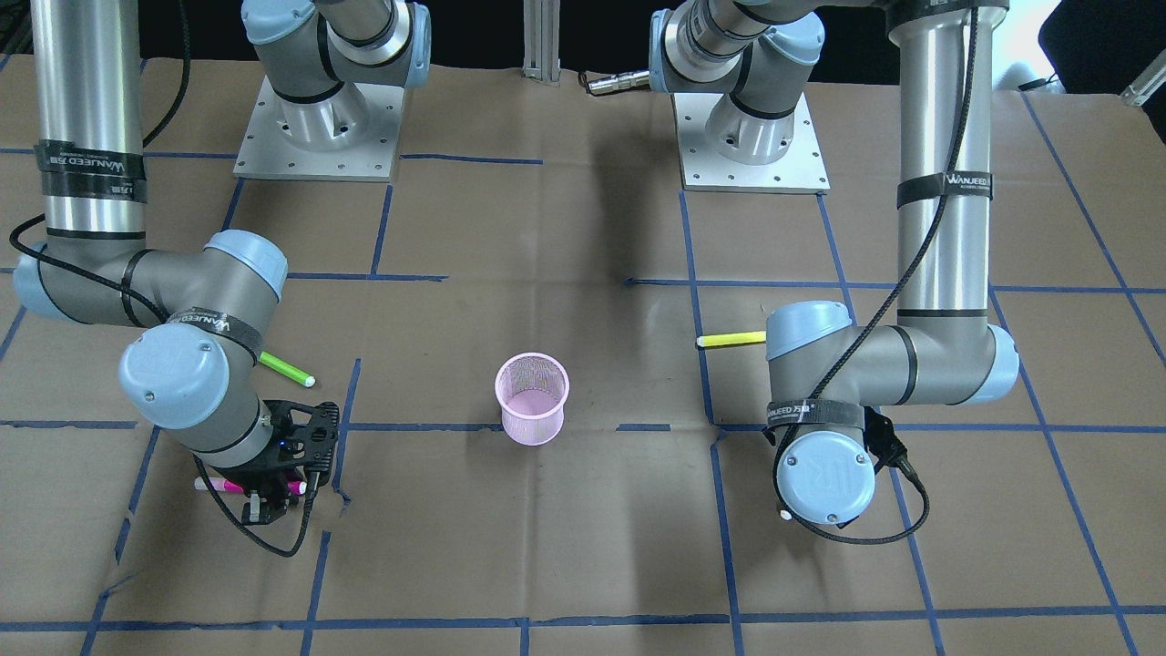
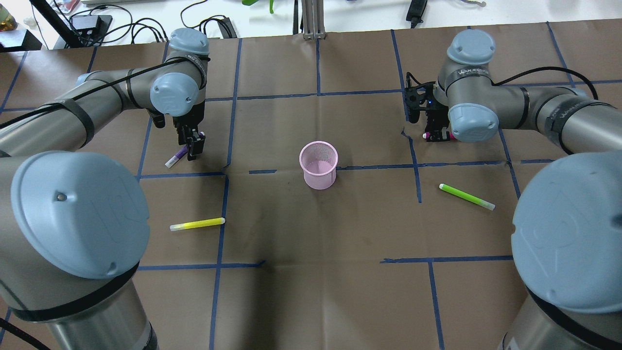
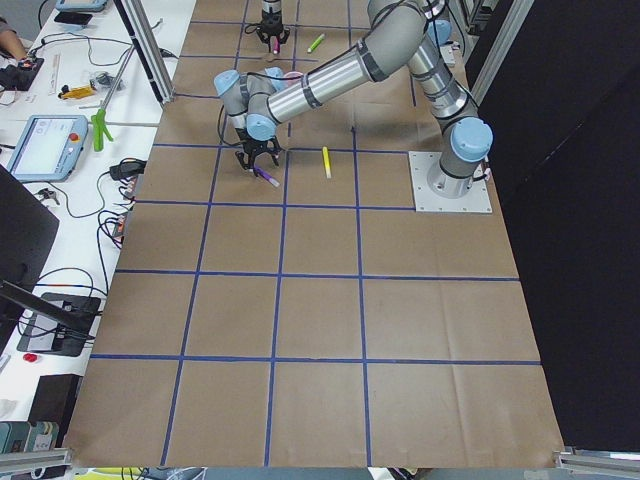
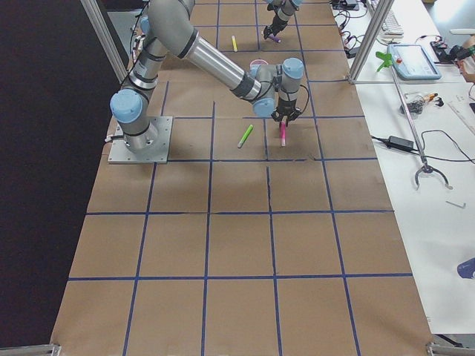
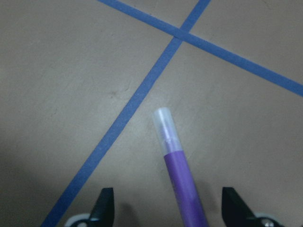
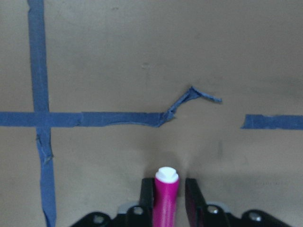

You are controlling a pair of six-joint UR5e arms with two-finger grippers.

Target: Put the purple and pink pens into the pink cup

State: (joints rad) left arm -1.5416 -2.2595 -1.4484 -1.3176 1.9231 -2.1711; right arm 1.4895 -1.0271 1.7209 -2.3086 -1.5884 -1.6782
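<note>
The pink cup [image 2: 318,164], a mesh holder, stands upright near the middle of the counter [image 2: 311,291], between the two arms and touching a line of blue tape [image 2: 374,166].

Left side: the purple pen [image 5: 179,175] lies flat on the counter, its clear cap pointing away from the wrist and just beside a tape crossing. The left claw [image 5: 168,208] hangs low over it, spread wide. One finger stands on either side of the barrel and neither touches it.

Right side: the pink pen [image 6: 165,198] also lies on the counter, white tip forward, near a torn, curled end of tape [image 6: 191,97]. The right claw [image 6: 169,189] is drawn in narrow about it, with the barrel between its pads but not yet pinched.

Both pens are well apart from the cup, one to each side of it.

A yellow pen [image 2: 197,224] lies on the left arm's half of the counter and a green pen [image 2: 466,196] on the right arm's half. Both are nearer the robot than the claws and apart from them.
</note>
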